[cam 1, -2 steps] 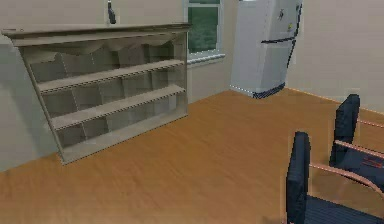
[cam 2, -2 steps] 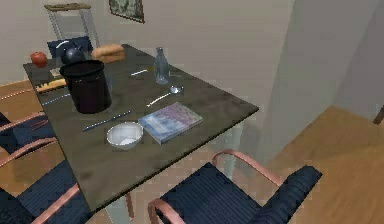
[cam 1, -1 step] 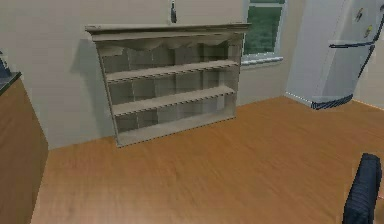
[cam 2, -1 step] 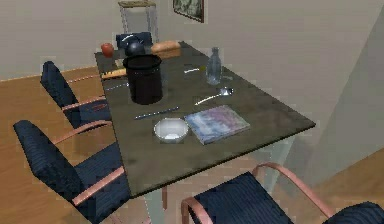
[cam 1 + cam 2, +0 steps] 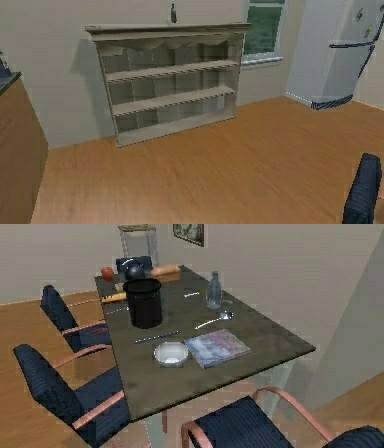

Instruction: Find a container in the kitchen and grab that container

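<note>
Looking ahead, the forward view has a pale wooden shelf unit against the wall at 12 o'clock, and a small dark object stands on its top board. A window sits at 1 o'clock just beside the unit, and a light-coloured fridge stands at 2 o'clock. A wooden counter runs along the edge at 9 o'clock, and part of a dark blue seat shows at 5 o'clock. The wooden floor spreads between them.

In the arm side view a dark table runs from 11 o'clock towards 4 o'clock. The black cylindrical container, open at the top, stands upright on it at about 10 o'clock. A small white bowl rests at 7 o'clock just off the middle, with a flat book just beside it at 4 o'clock. A clear bottle stands at 1 o'clock, and a spoon lies between the bottle and the book. At the table's far end, near 11 o'clock, lie a dark rounded thing and a brownish loaf of bread. Blue armchairs stand at 9 o'clock, 8 o'clock and 5 o'clock. A framed picture hangs at 12 o'clock.

The state of the claw cannot be told.
</note>
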Motion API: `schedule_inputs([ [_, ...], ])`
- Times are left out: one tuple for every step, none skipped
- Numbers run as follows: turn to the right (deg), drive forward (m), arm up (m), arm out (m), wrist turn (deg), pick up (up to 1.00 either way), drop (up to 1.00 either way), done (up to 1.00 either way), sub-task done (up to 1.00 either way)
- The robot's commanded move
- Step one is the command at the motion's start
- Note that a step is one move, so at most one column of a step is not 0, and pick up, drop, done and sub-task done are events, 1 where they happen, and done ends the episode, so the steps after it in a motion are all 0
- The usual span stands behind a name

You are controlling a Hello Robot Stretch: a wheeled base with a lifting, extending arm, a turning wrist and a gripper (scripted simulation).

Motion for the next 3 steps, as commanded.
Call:
schedule_inputs([
  [0.0,0.0,0.38,0.0,0.0,0.0,0.0,0.0,0.0],
  [0.0,0.0,0.0,0.38,0.0,0.0,0.0,0.0,0.0],
  [0.0,0.0,0.0,0.0,45.0,0.0,0.0,0.0,0.0],
])
